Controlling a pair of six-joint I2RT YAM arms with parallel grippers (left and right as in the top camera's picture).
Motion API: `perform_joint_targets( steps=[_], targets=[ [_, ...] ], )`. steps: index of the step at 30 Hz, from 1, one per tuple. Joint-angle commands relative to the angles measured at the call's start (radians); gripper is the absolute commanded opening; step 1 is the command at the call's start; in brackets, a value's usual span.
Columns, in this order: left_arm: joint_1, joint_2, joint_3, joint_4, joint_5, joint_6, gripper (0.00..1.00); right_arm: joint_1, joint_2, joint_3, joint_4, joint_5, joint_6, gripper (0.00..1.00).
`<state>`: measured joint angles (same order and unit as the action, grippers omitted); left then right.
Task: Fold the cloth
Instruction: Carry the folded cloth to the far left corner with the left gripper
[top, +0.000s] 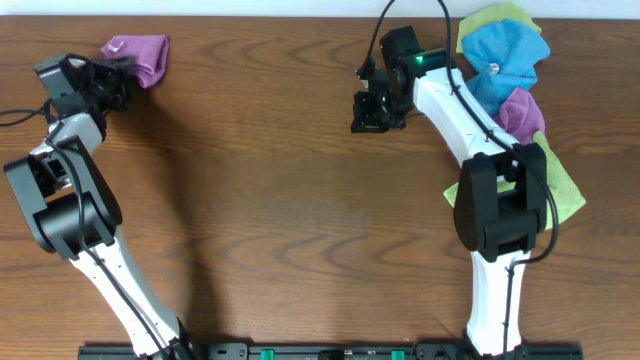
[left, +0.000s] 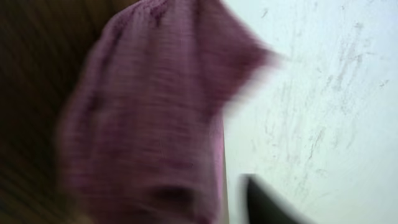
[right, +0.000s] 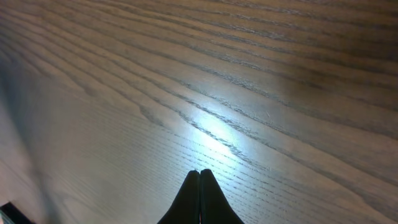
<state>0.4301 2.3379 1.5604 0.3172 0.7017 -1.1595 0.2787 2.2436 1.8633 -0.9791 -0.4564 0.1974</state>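
The cloth (top: 137, 55) lies folded at the far left of the table (top: 300, 220), against the left gripper (top: 112, 78), whose grasp is too blurred to tell, the right gripper (top: 378, 110) hangs pinched together and empty, so the folding looks largely done.

The cloth (top: 136, 56) is a vivid orchid-purple microfibre piece, folded into 1 small, layered packet rather than spread flat. It sits at the far left corner of the wooden table (top: 300, 200), close to the back edge, with a narrower end trailing toward the left and the fuller part on the right. In the left wrist view the cloth (left: 149, 118) is blurred and fills the left and middle of the frame, its ribbed weave faintly visible and 1 soft corner pointing right.
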Motion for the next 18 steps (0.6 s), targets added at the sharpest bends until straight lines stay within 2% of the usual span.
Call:
perform_joint_targets(
  steps=[1,5,9,15,18],
  targets=[
    [0.010,-0.010,0.020,-0.016,0.029,-0.050,0.95,-0.002,-0.021,0.003,-0.003,-0.023,0.012,0.01],
    [0.030,-0.018,0.020,-0.049,0.076,-0.078,0.95,-0.002,-0.021,0.003,-0.016,-0.023,0.011,0.01],
    [0.049,-0.061,0.020,-0.150,0.083,-0.028,0.95,-0.002,-0.021,0.003,-0.018,-0.023,0.011,0.01],
    [0.075,-0.201,0.020,-0.416,0.006,0.154,0.95,-0.002,-0.022,0.003,-0.020,-0.049,0.011,0.02],
    [0.075,-0.286,0.020,-0.534,-0.022,0.285,0.95,-0.003,-0.028,0.003,-0.020,-0.049,0.003,0.01]
  ],
)
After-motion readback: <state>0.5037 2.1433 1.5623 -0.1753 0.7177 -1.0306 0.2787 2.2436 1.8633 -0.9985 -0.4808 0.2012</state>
